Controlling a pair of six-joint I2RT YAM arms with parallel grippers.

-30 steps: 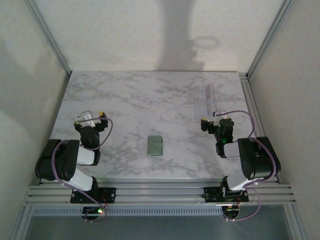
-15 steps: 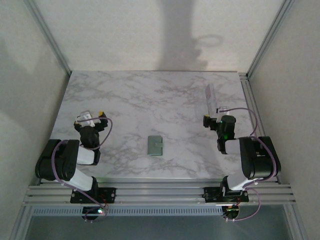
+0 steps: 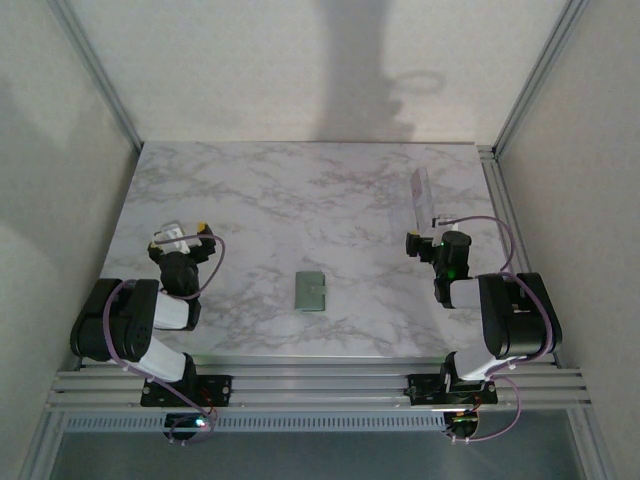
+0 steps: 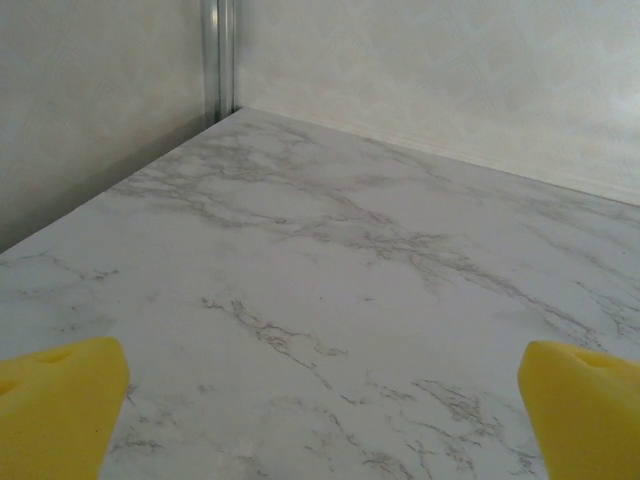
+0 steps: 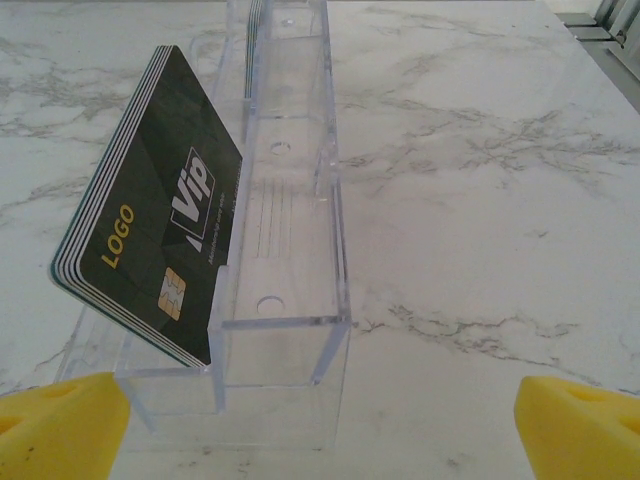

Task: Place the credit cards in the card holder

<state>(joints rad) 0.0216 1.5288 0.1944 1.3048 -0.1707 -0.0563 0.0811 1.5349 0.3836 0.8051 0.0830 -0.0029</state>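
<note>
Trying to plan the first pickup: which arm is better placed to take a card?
Right. The right hand, open, faces the credit cards leaning in the clear tray; the left hand faces marble tabletop.

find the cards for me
In the right wrist view the cards lean stacked in a clear tray, on the right of the table, beyond the holder.

This is a robot test cell in a lab, not a lived-in room: a marble-patterned table (image 3: 300, 200) is boxed in on three sides by plain pale panels (image 3: 300, 60) set in aluminium posts (image 3: 96, 75). Along the table's near edge runs a slotted aluminium rail (image 3: 320, 382), with the black, cabled left arm (image 3: 128, 325) and right arm (image 3: 510, 320) bolted to it. On the table's right side a clear plastic rack (image 5: 290, 250) holds dummy credit cards (image 5: 150, 230) printed "LOGO" and "Vip".
</note>
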